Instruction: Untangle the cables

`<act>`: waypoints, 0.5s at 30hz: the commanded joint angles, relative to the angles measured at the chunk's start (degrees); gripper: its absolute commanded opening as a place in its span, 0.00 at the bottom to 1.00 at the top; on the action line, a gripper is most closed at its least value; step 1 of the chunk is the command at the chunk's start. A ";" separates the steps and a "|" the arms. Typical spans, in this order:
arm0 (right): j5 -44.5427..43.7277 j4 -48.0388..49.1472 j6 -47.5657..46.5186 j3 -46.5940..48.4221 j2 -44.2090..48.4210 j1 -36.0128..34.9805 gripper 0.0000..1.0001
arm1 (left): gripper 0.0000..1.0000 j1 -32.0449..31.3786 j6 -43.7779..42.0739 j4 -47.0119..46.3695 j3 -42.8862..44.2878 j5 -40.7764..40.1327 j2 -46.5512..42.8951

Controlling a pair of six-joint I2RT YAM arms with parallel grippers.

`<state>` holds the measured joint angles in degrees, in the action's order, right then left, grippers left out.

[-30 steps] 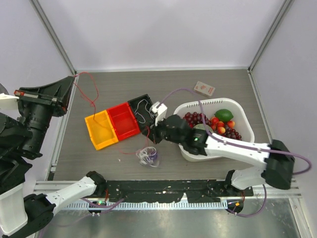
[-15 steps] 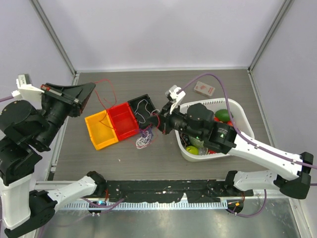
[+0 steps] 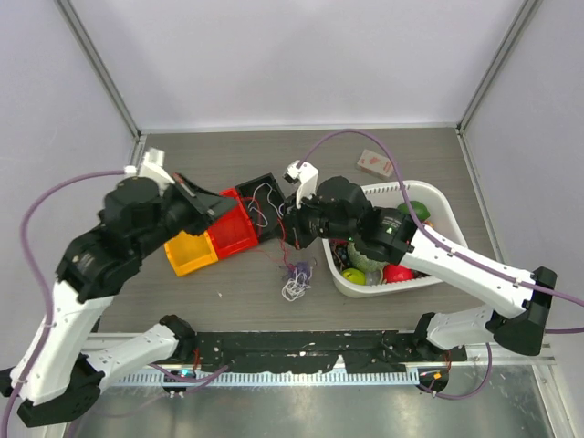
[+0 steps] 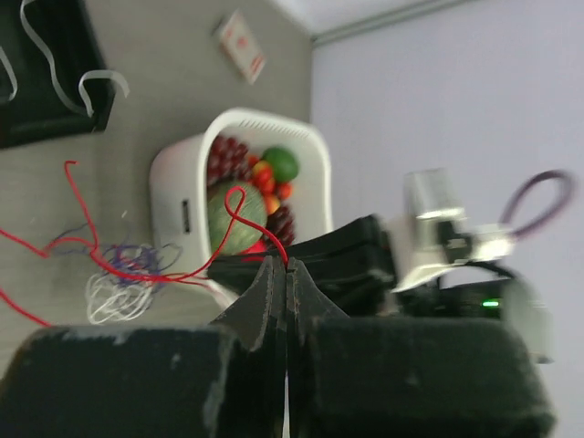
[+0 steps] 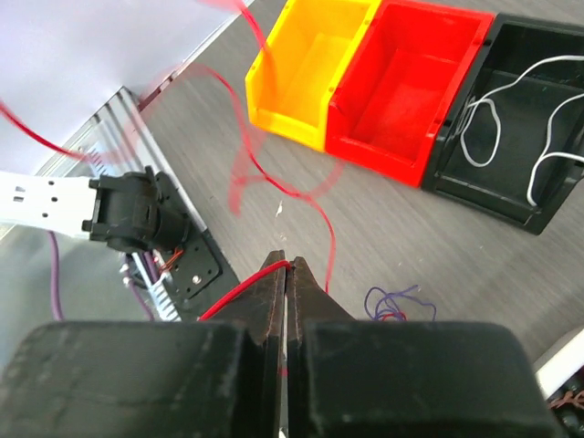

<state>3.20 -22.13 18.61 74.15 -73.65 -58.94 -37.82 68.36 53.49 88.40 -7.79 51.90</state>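
Pulling the red cable free of the clump is where I'd say I'm at, with both arms on it. At 9 o'clock the left arm reaches over the yellow bin, and its jaws are pressed together on the red strand. Next along is the red bin. The black bin after it already has a white cable lying in it.

The tangle of white and purple sits on the worktop at 6 o'clock from the black bin, with red running into it. The right arm hangs above it, jaws also clamped shut on the red one.

I reckon the next move is to open the left jaws and let go of the red there.

Room looks tight. The white basket wall is just beside the tangle at 3 o'clock and the near edge is close at 6. The bare stretch is at 12 o'clock behind the bins, well left of the small carton, so I'd pull that way.
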 commanded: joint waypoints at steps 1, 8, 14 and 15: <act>6.28 -8.69 3.53 5.12 -2.54 1.89 0.01 | 0.00 -0.23 -3.84 -5.67 -8.75 10.24 -0.48; 7.96 -19.61 6.17 11.19 -8.17 3.21 0.01 | 0.00 -0.15 -0.51 -19.90 -25.89 17.36 -4.97; 5.33 -21.46 8.81 10.49 -12.13 3.30 0.01 | 0.00 -0.50 2.65 -25.97 -32.49 22.11 -4.79; 4.71 -21.46 8.72 10.05 -12.74 3.30 0.01 | 0.00 -0.58 3.44 -27.29 -33.81 22.55 -5.05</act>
<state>9.17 -41.87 25.23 83.18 -85.38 -55.75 -37.91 68.95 36.36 57.43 9.61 48.03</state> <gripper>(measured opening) 0.032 0.008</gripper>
